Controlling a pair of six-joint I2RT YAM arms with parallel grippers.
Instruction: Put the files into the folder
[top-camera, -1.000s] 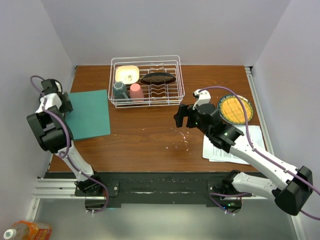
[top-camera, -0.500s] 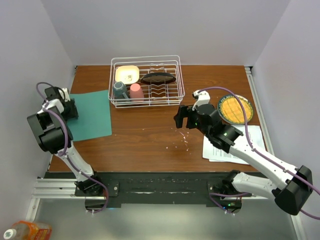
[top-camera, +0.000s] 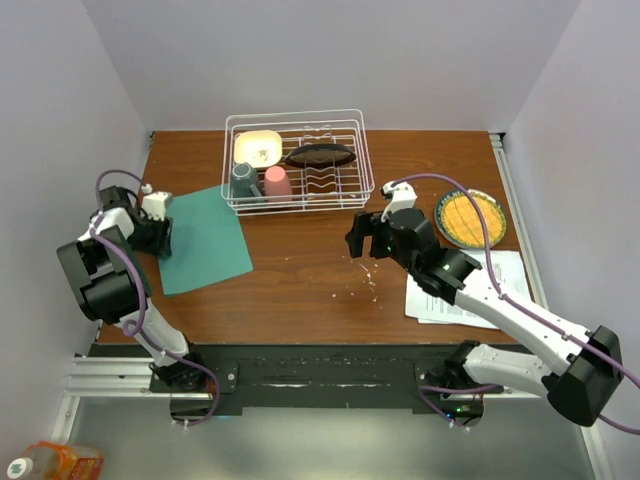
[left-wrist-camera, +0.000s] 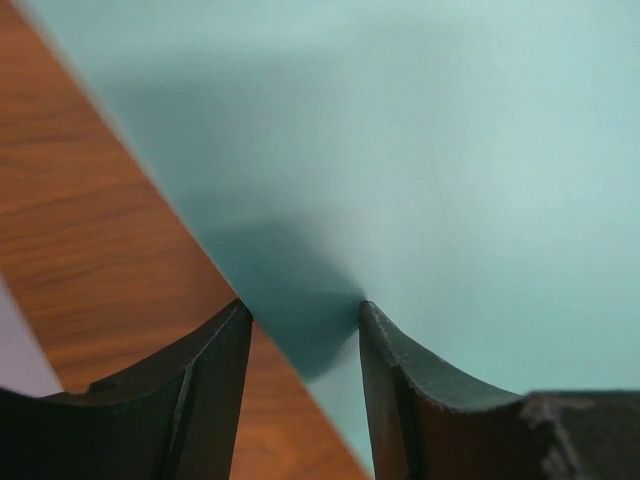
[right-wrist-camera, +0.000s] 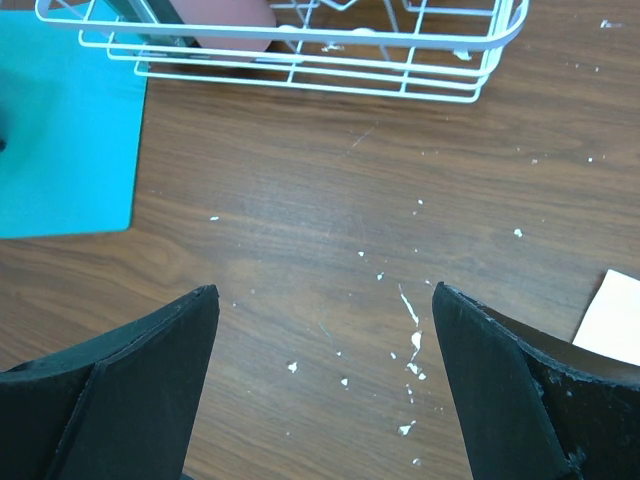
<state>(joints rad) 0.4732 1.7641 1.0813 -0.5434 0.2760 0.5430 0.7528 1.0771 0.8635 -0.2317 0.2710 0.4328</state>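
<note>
Left jaws: set narrow with a gap showing, tips pointing down astride the left edge of the folder (top-camera: 205, 240) (left-wrist-camera: 450, 150). One tip is over wood, the other over teal. Cannot tell whether they press on it. Nothing pinched between them.

Right jaws: spread wide, empty, hanging over bare table (top-camera: 300, 270) near the middle.

Folder: flat on the left side of the table, skewed. It looks shut, and its far corner is just beside the dish rack (top-camera: 295, 208).

Files (top-camera: 428, 303) (right-wrist-camera: 612, 318): flat at the right side, well apart from the folder. They lie partly under the right arm (top-camera: 520, 315), near the yellow plate (top-camera: 470, 218).

Risks, as I judge them:
- The folder cover is thin and flush to the wood. Tips coming straight down will likely skid or shove the whole folder rather than lift the cover.
- A further shove toward the rack could jam the corner under the wire or buckle the card.
- With the cover down, sheets brought over would land on top, not inside.
- The sheets are floppy and lie flat. A pinch from above may take only the top one, or crease it.
- Dragging the stack could fan it out or nudge the plate.
- The right arm crosses the stack, so swinging low could sweep paper off the near edge.
- The carry across the table is long, and the sheets may droop and catch the folder's edge.
</note>
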